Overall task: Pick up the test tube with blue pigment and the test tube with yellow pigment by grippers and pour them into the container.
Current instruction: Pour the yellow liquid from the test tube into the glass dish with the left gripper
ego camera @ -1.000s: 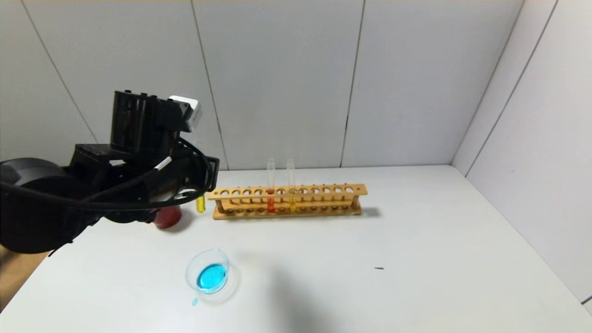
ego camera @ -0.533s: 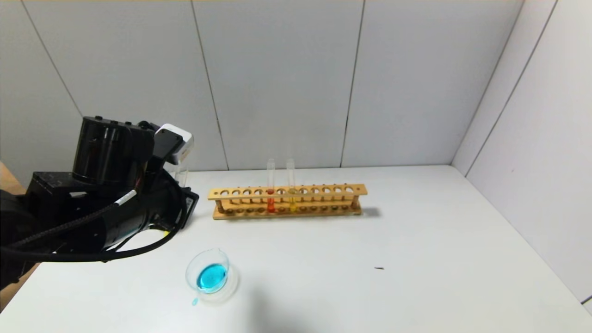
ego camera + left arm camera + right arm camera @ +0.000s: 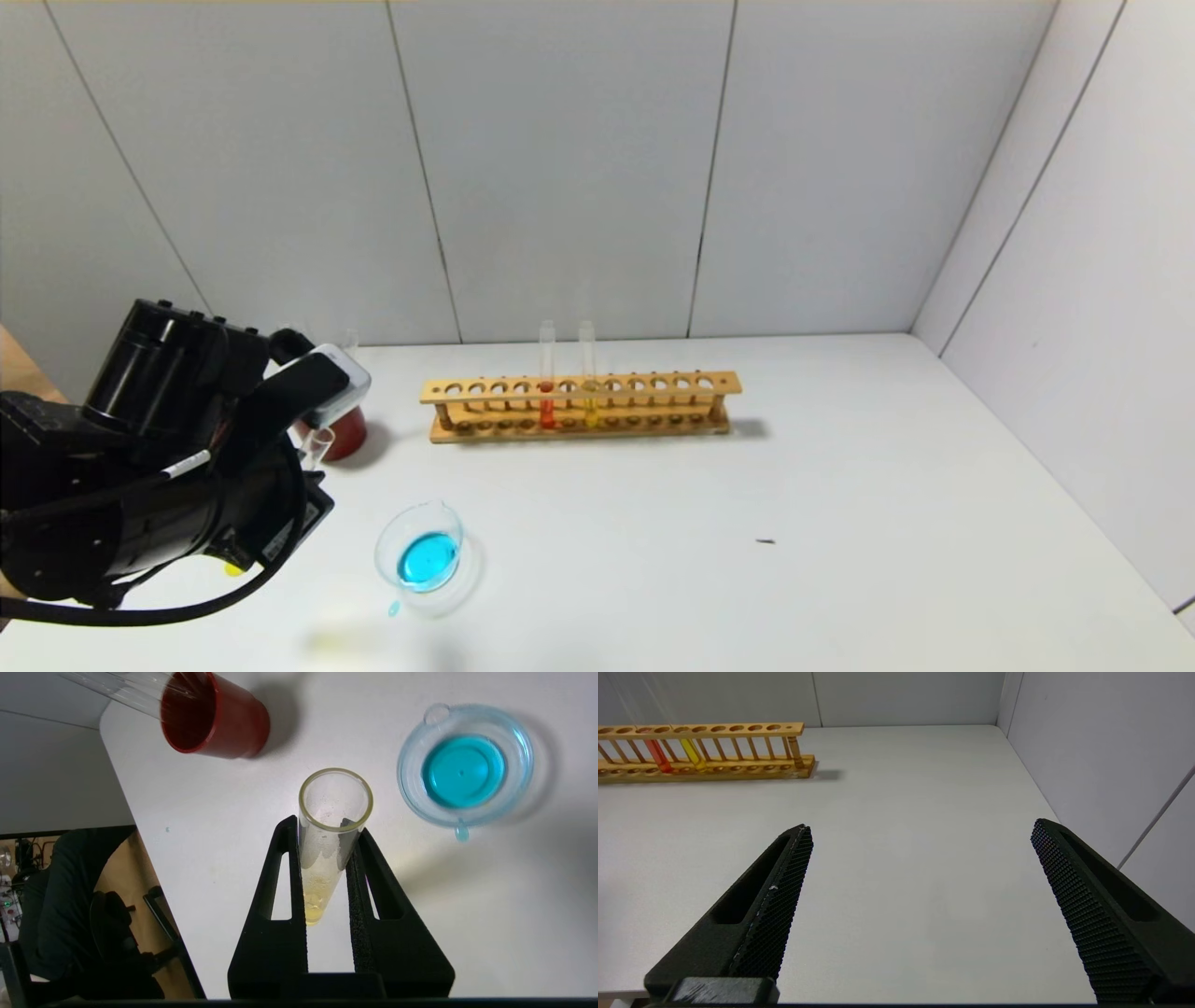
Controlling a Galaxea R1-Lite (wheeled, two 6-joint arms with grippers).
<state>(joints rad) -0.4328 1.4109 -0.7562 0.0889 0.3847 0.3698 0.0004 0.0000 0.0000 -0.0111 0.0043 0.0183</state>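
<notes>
My left gripper [image 3: 326, 828] is shut on the test tube with yellow pigment [image 3: 322, 858], which holds a little yellow liquid at its bottom. In the head view the tube [image 3: 317, 444] tilts beside the black left arm, to the left of the container [image 3: 417, 510] and apart from it. The container [image 3: 521, 751] is a clear glass bowl with blue liquid in it and a small blue drop by its lip. The test tube with blue pigment is out of view. My right gripper [image 3: 920, 826] hangs open over bare table, with nothing between its fingers.
A dark red cup [image 3: 224, 714] with empty clear tubes [image 3: 121, 690] leaning in it stands behind the left gripper. The wooden rack [image 3: 579, 385] at the back holds a red-orange tube [image 3: 546, 373] and a yellow tube [image 3: 587, 373]. The table's left edge is close.
The left arm has come down and forward from beside the rack, carrying the yellow tube, and now sits left of the container. The red cup has come back into sight.
</notes>
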